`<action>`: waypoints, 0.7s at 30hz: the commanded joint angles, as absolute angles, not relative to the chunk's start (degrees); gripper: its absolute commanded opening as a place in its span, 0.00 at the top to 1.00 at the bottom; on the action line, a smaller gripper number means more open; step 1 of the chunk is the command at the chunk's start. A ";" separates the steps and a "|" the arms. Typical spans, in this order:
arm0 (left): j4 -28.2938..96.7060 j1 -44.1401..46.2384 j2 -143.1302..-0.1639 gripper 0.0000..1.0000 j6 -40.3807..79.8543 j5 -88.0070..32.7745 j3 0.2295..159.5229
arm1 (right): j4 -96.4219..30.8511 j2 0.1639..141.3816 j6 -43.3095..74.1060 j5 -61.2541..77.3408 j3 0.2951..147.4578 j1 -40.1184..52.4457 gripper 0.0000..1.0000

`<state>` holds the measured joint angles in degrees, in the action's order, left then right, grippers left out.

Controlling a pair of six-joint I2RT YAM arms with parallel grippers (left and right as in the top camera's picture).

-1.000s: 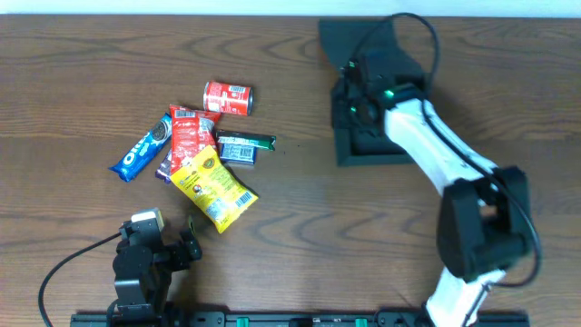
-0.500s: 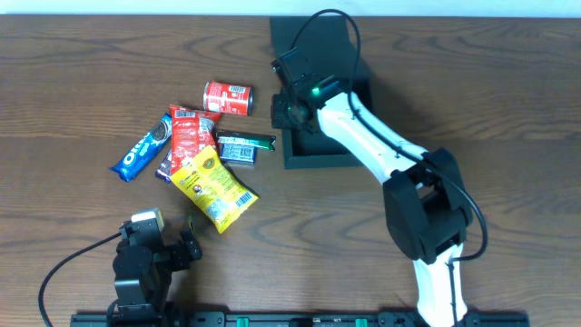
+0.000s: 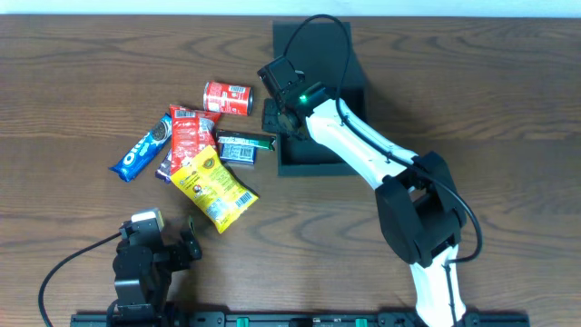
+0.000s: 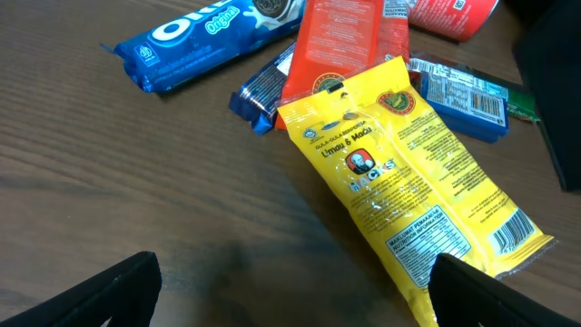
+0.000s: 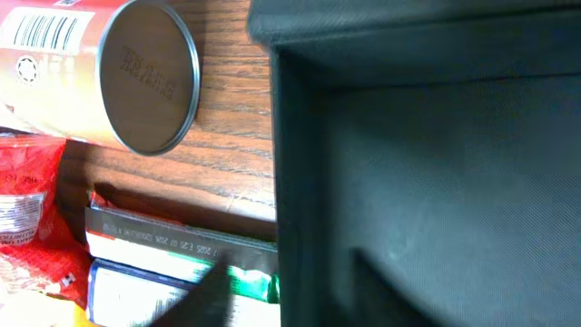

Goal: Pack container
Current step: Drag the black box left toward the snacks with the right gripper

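Wooden table (image 3: pixel 73 54) bears the container (image 3: pixel 313 162) (lid open) beside snacks (image 3: pixel 213 186).

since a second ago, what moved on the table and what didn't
The right arm swung left and the black box slid left with it, ending beside the snack pile. The right claw sits at the box's left wall; its grip is unclear. The pile, red can and open left claw stayed put.

Soft, even light falls from overhead, leaving only faint shadows on the counter (image 3: pixel 91 73). The yellow packet (image 4: pixel 408 200) catches mild glare. Up close, the black container (image 5: pixel 436 182) looks dim and blurred.
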<state>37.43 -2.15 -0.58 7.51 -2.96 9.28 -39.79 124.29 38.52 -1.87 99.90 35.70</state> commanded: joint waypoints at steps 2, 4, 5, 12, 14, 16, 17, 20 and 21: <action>37.89 -2.22 -0.25 0.05 7.51 -2.35 9.02 | -42.09 125.01 37.36 -2.44 102.80 35.73 0.01; 37.89 -2.22 -0.25 0.05 7.53 -2.37 9.02 | -44.47 124.75 36.12 -2.48 105.06 35.29 0.01; 37.89 -2.22 -0.25 0.05 7.53 -2.37 9.02 | -46.02 124.29 34.28 -2.81 106.98 35.03 0.01; 37.89 -2.22 -0.25 0.05 7.53 -2.35 9.02 | -50.43 119.20 23.53 -9.69 115.18 34.65 0.01; 37.89 -2.22 -0.25 0.05 7.53 -2.35 9.02 | -50.50 117.14 23.24 -12.27 115.44 34.04 0.01; 37.89 -2.22 -0.25 0.05 7.53 -2.37 9.02 | -50.52 115.28 19.88 -11.60 115.44 32.77 0.01; 37.89 -2.22 -0.25 0.04 7.51 -2.35 9.02 | -51.05 114.45 18.50 -11.57 115.44 31.97 0.01; 37.89 -2.22 -0.25 0.05 7.53 -2.37 9.02 | -55.42 113.36 15.68 -13.98 115.44 29.02 0.01; 37.89 -2.22 -0.25 0.05 7.51 -2.37 9.02 | -57.67 113.36 16.32 -14.90 115.39 27.75 0.01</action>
<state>37.41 -2.15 -0.58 7.51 -2.94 9.28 -55.13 113.89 19.33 -10.85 114.83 30.28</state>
